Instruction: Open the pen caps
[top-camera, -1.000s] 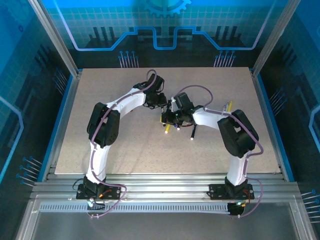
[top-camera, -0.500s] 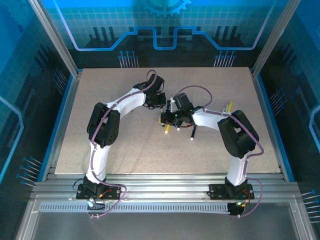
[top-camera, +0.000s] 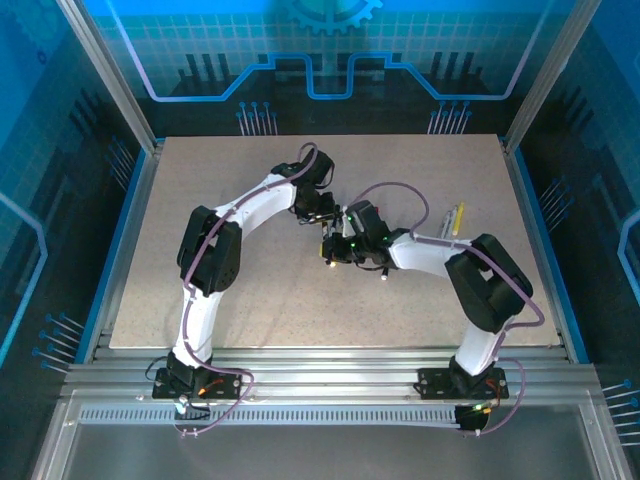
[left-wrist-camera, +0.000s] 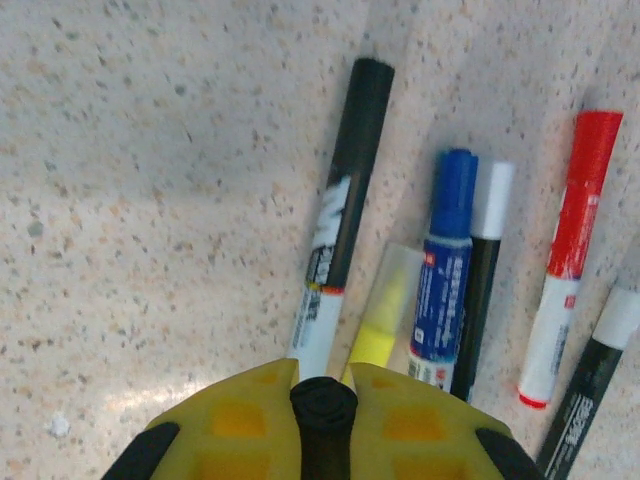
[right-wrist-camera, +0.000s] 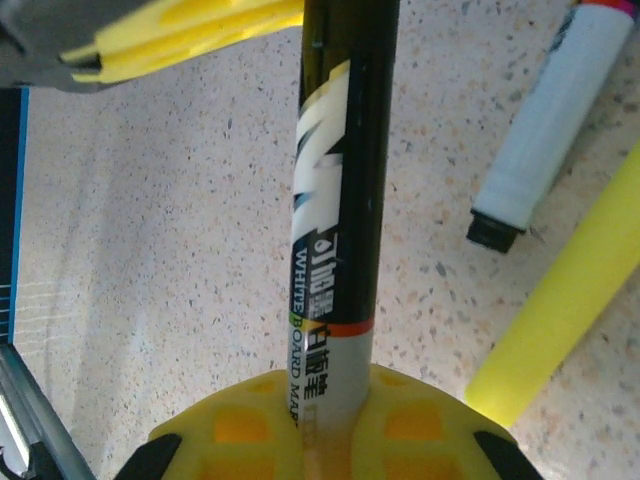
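Observation:
My right gripper (right-wrist-camera: 330, 405) is shut on the white end of a black whiteboard marker (right-wrist-camera: 340, 200), held above the table. My left gripper (left-wrist-camera: 323, 385) is shut on that marker's black pen cap (left-wrist-camera: 323, 410), seen end-on between its yellow fingers (left-wrist-camera: 240, 410). In the top view the two grippers meet tip to tip at mid table, left gripper (top-camera: 322, 213) and right gripper (top-camera: 338, 243). Below them lie capped pens: a black marker (left-wrist-camera: 345, 200), a yellow highlighter (left-wrist-camera: 385, 310), a blue marker (left-wrist-camera: 447, 260) and a red marker (left-wrist-camera: 570, 260).
Two thin black pens with white caps (left-wrist-camera: 485, 260) (left-wrist-camera: 600, 380) lie among the group. Three more pens (top-camera: 455, 215) lie at the back right of the speckled table (top-camera: 230, 290). Metal frame posts and blue walls surround the table.
The left gripper's jaws have closed on the marker's cap. Both grippers have shifted slightly toward the near side, and the right arm's elbow has swung outward.

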